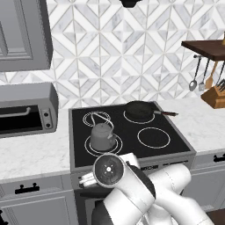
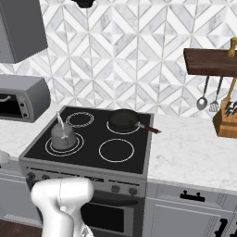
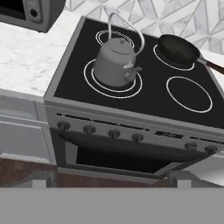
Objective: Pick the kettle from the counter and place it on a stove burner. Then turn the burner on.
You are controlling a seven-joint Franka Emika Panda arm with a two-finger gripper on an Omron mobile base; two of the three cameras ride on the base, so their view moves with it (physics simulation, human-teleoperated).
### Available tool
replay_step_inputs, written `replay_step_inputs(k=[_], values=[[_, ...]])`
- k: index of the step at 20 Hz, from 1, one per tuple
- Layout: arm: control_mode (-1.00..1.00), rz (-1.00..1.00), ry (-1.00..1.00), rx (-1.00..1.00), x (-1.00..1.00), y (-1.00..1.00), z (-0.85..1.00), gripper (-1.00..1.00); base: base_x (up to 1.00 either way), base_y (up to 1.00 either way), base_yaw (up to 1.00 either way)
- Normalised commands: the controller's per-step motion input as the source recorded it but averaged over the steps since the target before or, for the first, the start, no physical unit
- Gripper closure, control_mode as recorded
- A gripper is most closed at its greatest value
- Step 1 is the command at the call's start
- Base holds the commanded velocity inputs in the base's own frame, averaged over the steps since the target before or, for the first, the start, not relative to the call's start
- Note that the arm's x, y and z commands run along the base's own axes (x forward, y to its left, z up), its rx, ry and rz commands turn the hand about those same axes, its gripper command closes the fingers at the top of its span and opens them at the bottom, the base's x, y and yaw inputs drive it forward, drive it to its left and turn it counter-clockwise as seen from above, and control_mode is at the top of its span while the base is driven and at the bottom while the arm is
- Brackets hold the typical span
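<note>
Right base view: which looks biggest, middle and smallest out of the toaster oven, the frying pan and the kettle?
1. Toaster oven, biggest, though cut off by the picture's edge.
2. Frying pan, counting its handle.
3. Kettle, smallest, though its wire handle stands tall.

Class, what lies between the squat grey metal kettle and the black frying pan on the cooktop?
Bare black glass, seen in the hand view: the squat grey metal kettle and black frying pan stand apart with nothing between them.
</note>
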Motion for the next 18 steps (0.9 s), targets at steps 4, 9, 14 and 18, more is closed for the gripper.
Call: replay_step_inputs(k=[4,9,14,18], values=[[-1.00,-0.01,-0.13,0.05,0.00,0.15,-0.76,-1.00,0.00,0.00,0.00],[-1.00,0.00,-0.18,0.06,0.00,0.11,-0.83,-1.00,0.00,0.00,0.00],[-1.00,0.00,-0.22,0.11,0.00,0.08,-0.81,-1.00,0.00,0.00,0.00],[-1.00,-0.02,-0.25,0.23,0.00,0.00,-0.48,-1.00,0.00,0.00,0.00]])
